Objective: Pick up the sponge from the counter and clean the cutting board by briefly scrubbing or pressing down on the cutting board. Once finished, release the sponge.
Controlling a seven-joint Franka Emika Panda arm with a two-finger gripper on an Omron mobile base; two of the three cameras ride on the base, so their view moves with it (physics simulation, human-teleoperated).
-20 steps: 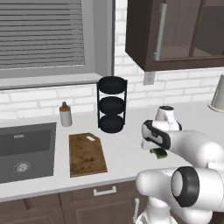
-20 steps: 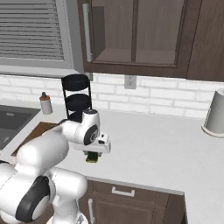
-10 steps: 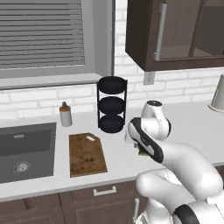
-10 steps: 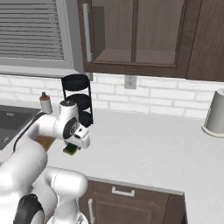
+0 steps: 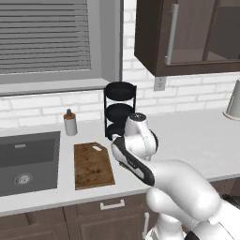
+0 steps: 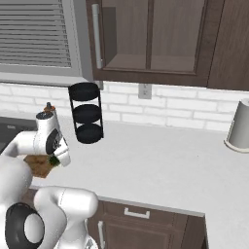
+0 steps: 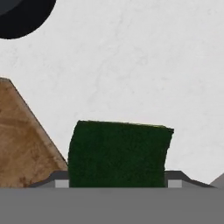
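Observation:
My gripper point(image 7: 117, 183) is shut on the sponge point(image 7: 118, 151), whose dark green top rises between the finger tips. It hangs over the light counter point(image 7: 131, 65), just off the right edge of the brown wooden cutting board point(image 7: 22, 144). Seen from the right base, the sponge point(image 6: 53, 161) is a small green patch under the white hand, at the edge of the cutting board point(image 6: 38, 166). From the left base, the cutting board point(image 5: 93, 165) lies beside the sink with its handle slot at the far corner. My arm hides the gripper there.
A black three-tier rack point(image 5: 120, 110) stands at the back of the counter point(image 5: 197, 140), close behind the hand. A soap bottle point(image 5: 70, 124) sits left of it. The dark sink point(image 5: 27, 160) lies left of the board. A white paper towel roll stands far right.
The arm has swung left with the sponge in its grip, from the counter right of the rack to the right edge of the cutting board.

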